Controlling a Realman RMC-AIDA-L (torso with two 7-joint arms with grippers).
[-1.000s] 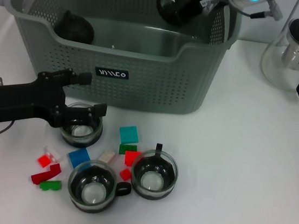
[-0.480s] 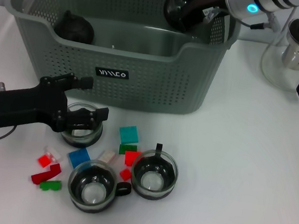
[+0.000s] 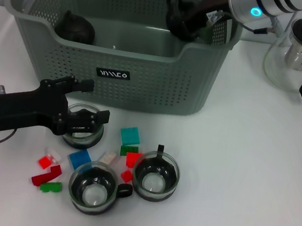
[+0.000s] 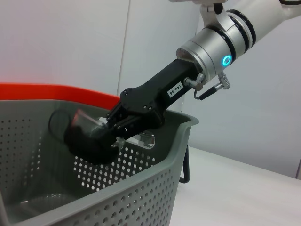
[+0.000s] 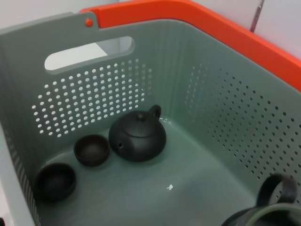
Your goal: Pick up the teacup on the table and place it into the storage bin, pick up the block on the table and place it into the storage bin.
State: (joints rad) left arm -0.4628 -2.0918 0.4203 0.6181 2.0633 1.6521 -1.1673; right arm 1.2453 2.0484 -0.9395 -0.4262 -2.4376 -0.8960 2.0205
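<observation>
Meanwhile, the right gripper is holding a glass teacup clamped above the storage bin, apparently tilted; the left gripper is hovering above another teacup, jaws spread.

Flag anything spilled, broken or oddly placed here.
Nothing spilled or broken. The right hand holds a tilted glass teacup over the grey-green perforated storage bin; the left hand hovers above another glass teacup.
</observation>
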